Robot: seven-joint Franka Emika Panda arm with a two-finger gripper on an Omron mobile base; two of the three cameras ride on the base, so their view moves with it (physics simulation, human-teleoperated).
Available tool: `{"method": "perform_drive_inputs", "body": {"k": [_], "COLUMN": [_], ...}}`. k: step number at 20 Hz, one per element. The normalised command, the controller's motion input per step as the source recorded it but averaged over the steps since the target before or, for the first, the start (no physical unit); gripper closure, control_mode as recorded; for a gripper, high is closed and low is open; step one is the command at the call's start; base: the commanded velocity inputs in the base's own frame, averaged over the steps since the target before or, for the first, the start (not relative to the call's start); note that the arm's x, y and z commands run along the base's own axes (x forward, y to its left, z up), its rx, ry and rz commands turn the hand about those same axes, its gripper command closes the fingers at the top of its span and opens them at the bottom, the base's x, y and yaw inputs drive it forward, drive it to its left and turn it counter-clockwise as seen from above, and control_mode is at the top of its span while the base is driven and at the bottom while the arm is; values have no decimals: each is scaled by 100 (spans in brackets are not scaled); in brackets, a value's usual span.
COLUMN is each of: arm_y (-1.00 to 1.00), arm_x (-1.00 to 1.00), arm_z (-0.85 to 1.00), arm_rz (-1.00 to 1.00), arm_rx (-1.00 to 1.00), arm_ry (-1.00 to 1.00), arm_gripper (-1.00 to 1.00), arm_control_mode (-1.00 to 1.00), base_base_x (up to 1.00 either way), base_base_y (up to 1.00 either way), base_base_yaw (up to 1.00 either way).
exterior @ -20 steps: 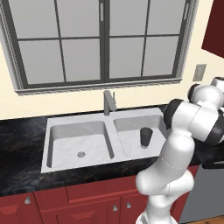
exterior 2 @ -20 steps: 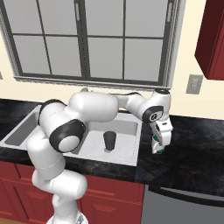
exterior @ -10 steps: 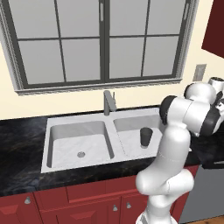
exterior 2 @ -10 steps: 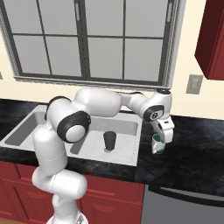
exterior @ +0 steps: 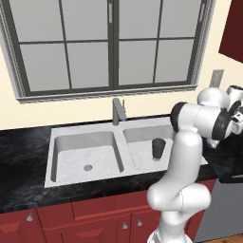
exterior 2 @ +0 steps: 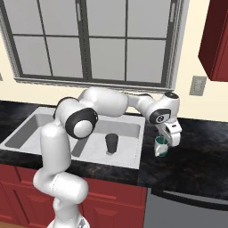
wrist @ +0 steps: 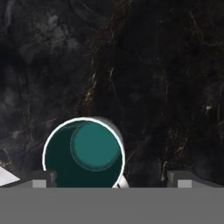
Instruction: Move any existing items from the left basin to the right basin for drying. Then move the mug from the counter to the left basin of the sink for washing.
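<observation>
Overhead, hand view reveals mug [wrist: 83, 153] teal interior, jaws spread wide, nothing gripped; right base view shows tumbler [exterior 2: 111, 143] upright in right basin [exterior 2: 129, 129].

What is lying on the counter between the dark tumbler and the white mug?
In the right base view, only the sink's flat rim and bare black counter separate the tumbler from the mug.
</observation>
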Motion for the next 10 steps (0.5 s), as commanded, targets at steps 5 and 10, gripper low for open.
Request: {"method": "perform_drive_inputs", "body": {"k": [5, 10], "arm_y": [-8, 0], "arm_x": [0, 0], "arm_z": [-11, -15], "arm_rz": [1, 0], "arm_rx": [3, 0], "arm_ry": [0, 1], "arm_gripper": [-100, -100], "arm_control_mode": [-100, -100], "base_base_x": [0, 0], "base_base_y": [0, 0], "base_base_yaw": [0, 0]}}
